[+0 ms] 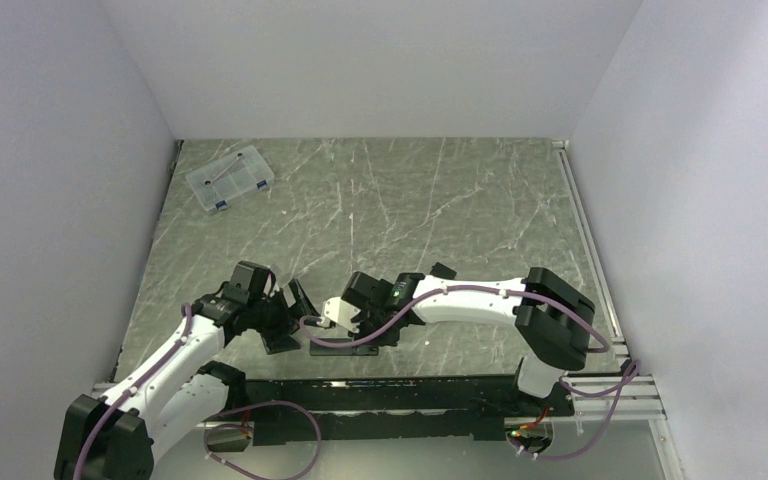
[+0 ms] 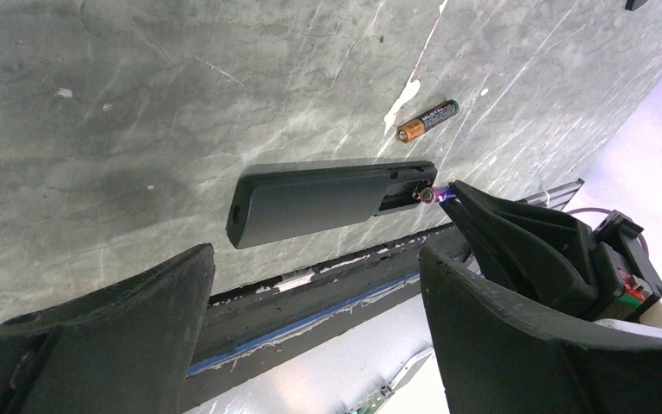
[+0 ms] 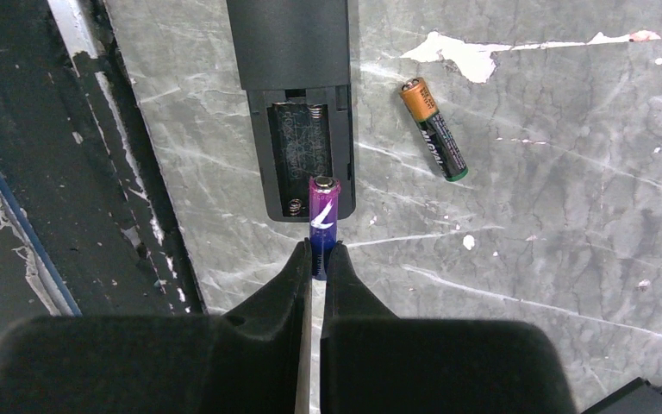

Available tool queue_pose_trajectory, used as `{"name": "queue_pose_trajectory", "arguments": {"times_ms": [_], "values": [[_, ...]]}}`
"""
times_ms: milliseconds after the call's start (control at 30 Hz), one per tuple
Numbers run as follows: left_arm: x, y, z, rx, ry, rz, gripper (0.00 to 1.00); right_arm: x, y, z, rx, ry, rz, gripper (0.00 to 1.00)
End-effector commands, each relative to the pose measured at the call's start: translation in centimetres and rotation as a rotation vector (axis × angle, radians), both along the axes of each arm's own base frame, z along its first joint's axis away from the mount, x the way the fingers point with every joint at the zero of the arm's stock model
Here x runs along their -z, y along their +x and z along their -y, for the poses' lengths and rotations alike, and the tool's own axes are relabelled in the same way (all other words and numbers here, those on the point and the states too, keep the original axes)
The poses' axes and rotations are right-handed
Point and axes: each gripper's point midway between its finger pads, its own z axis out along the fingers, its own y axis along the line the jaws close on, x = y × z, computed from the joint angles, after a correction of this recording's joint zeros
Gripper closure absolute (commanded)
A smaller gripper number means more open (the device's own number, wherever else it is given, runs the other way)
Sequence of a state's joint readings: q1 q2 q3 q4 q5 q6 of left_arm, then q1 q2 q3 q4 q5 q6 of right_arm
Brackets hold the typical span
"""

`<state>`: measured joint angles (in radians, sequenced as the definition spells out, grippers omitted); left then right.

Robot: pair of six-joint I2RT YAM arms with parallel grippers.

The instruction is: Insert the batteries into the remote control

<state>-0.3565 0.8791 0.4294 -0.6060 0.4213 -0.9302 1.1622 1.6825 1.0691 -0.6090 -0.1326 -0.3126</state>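
The black remote control [image 3: 297,52] lies flat near the table's front edge, its battery compartment [image 3: 300,155] uncovered and facing up. My right gripper [image 3: 319,254] is shut on a purple-blue battery [image 3: 324,216], whose tip sits over the compartment's far right corner. A second battery [image 3: 435,129], dark with an orange-gold end, lies loose on the table just behind the remote. My left gripper [image 2: 315,259] is open with nothing between its fingers, hovering just short of the remote's [image 2: 310,203] long side. From above, the two grippers meet over the remote [image 1: 345,347].
A clear plastic compartment box [image 1: 230,178] sits at the back left. A small black piece [image 1: 443,270] lies beyond the right arm. A dark rail [image 3: 17,216] runs along the table's near edge right beside the remote.
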Motion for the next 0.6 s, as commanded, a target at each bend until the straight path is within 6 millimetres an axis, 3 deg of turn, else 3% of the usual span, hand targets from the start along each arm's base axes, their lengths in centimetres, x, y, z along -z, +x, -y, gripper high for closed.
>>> {"name": "queue_pose_trajectory", "arguments": {"times_ms": [0,567], "values": [[-0.20,0.35,0.27,0.000,-0.018,0.012,0.07,-1.06,0.61,-1.85,-0.018,0.045,0.025,1.00],[-0.12,0.29,0.34,0.005,-0.021,0.007,0.06,-0.68,0.33,-2.22,-0.033,0.032,-0.001,0.98]]}}
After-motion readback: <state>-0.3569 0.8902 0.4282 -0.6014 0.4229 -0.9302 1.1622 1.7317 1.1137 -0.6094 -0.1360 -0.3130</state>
